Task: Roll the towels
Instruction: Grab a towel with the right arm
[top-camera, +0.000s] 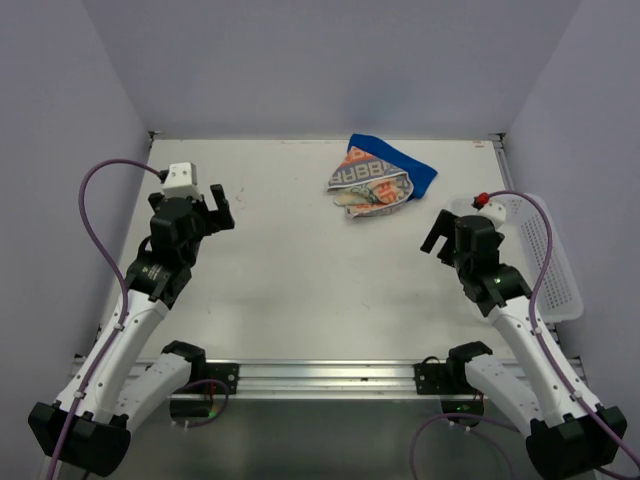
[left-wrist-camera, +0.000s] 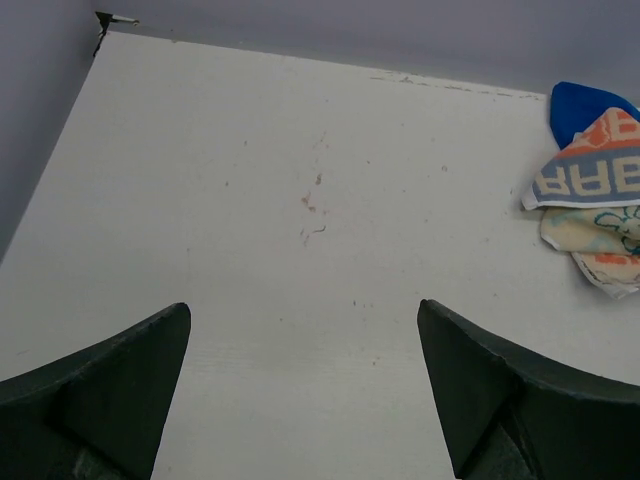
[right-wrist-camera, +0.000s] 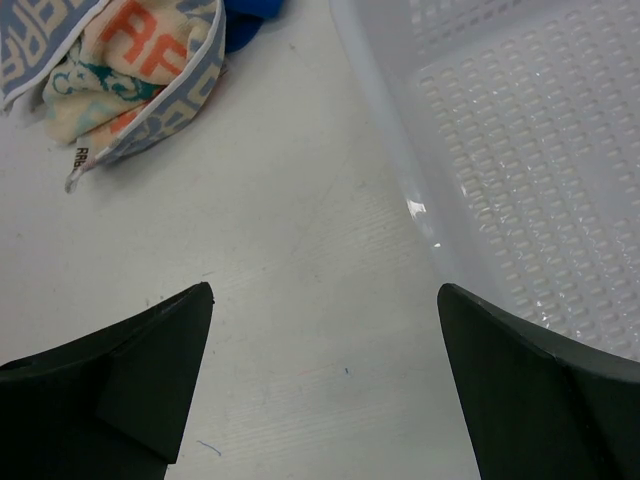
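While both arms are waiting with nothing held, the towels are lying in one crumpled heap toward the table's far edge, right of centre.

On the left, the left gripper (top-camera: 212, 210) is hovering over the white table (top-camera: 290, 300) with its jaws spread wide, and plenty of bare surface is stretching between it and the heap. The patterned towel (top-camera: 368, 185) is sitting bunched on top of the bright blue towel (top-camera: 412, 168), which is peeking out behind it. Both are looking light, limp and likely to sag, so pinching a loose corner or hem seems wiser than grabbing the bundle. The right gripper (top-camera: 438, 232) is also gaping and is hanging near the heap. The white mesh basket (top-camera: 556, 272) is crowding its right side, so spreading and rolling would seem easier toward the middle.
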